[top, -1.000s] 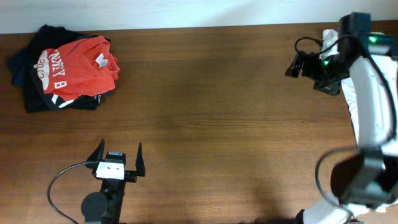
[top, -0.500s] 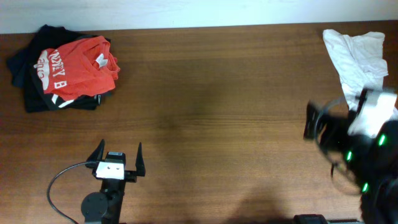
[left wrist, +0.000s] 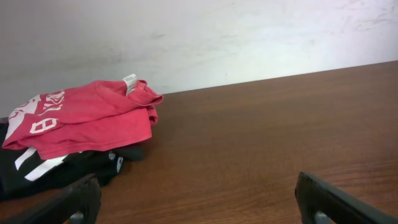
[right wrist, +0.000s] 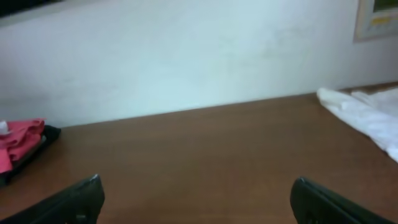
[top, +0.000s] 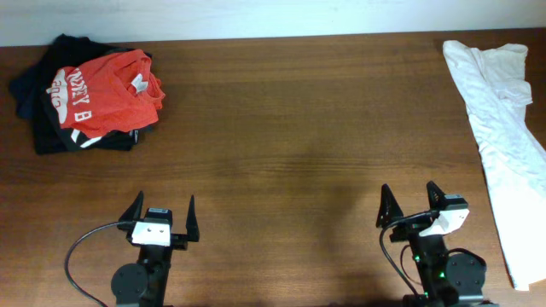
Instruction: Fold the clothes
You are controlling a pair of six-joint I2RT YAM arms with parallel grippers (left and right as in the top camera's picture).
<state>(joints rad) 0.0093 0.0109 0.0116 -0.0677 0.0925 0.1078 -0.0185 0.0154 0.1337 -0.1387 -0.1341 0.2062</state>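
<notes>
Listener: Room on the table [top: 281,111] first, please; how much of it lies open?

Describer: Most of it. Brown wood fills the overhead view, and the whole middle band from 9 o'clock to the white garment at 3 o'clock is open. The far edge runs along 12 o'clock against a pale wall [left wrist: 217,37].

Listener: Where is the shirt to be folded?

Describer: The orange-red T-shirt [top: 107,89] lies crumpled at 10 o'clock, close to the far left corner. White lettering shows and a white neck label is turned up. It rests on a pile of black shirts [top: 38,128], whose edges stick out at its left and near sides.

Listener: And the grippers?

Describer: Both sit at the near edge, pointing toward 12 o'clock. The left gripper [top: 164,205] is at 7 o'clock, its fingers spread wide and holding nothing. The right gripper [top: 408,192] is at 5 o'clock, likewise spread and empty. They are well apart from each other and from the shirt.

Listener: Anything in the way?

Describer: A white garment [top: 499,128] stretches along the right side from 1 o'clock down to 4 o'clock. It lies near the right gripper's outer side and does not touch it. A black cable [top: 81,247] loops out beside the left arm's base at 8 o'clock. Between the left gripper and the shirt pile there is only open wood
</notes>
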